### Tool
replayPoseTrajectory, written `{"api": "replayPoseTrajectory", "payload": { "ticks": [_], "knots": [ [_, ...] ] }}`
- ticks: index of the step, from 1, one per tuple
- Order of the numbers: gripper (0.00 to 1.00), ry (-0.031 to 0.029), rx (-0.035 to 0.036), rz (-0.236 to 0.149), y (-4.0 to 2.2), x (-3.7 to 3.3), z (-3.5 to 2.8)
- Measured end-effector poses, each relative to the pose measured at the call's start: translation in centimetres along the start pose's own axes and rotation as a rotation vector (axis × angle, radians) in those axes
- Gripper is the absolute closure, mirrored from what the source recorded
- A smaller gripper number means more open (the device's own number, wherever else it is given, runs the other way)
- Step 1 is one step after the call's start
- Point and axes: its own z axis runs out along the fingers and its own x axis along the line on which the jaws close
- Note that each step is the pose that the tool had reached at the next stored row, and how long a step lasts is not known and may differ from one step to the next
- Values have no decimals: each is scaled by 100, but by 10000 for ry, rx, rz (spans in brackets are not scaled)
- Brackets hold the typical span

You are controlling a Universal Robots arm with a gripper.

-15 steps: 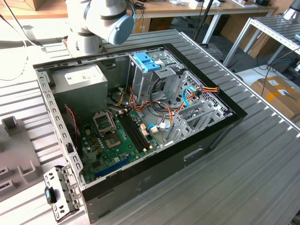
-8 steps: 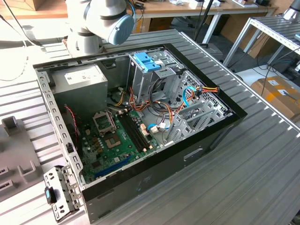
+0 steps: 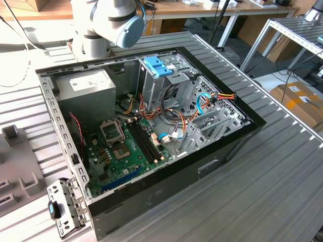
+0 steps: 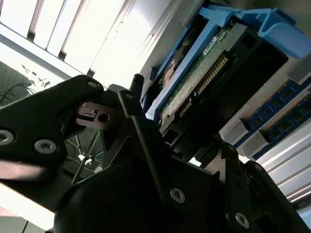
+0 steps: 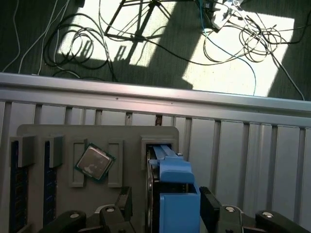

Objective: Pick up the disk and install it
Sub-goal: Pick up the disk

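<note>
Exterior view: an open computer case [image 3: 151,194] lies on its side on the ribbed metal bench [image 3: 282,176], filling the middle of the frame. Inside it:
- a grey power supply [image 3: 83,86] sits toward the upper left;
- a green motherboard [image 3: 118,151] sits below the power supply;
- a blue bracket [image 3: 158,66] tops the drive cage at upper centre.

The robot arm [image 3: 108,22] rises at the top edge of the frame, behind the case.

First wrist view: a grey fixture plate [image 5: 97,133] rests on the bench slats, with a floor of loose cables [image 5: 233,29] and sunlit patches beyond the bench edge. The plate carries a processor chip [image 5: 94,163] lying tilted between two ribs. It also carries memory modules [image 5: 48,189] set on edge in slots, right beside the chip.

The disk stands on edge in a slot of this plate, just beside the chip's ribs, and a blue carrier [image 5: 174,177] is clipped over it. The hand [image 5: 166,196] straddles the disk, with one black member on each side of the carrier.

Second wrist view: the disk [image 4: 199,80] shows its green circuit-board face and connector row, framed by the blue carrier, with the hand's dark linkage close against it.

Hand state: part open, not clenched on the disk. The disk is seated in the plate's slot, outside the case.
</note>
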Motion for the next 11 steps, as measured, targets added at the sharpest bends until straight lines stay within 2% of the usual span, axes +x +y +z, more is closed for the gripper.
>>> {"api": "replayPoseTrajectory", "payload": {
  "ticks": [1,5,6,11],
  "knots": [
    [36,0,0,0,0,0,0],
    [60,1,-1,1,0,0,0],
    [64,-1,0,0,0,0,0],
    [64,0,0,0,0,0,1]
  ]
}}
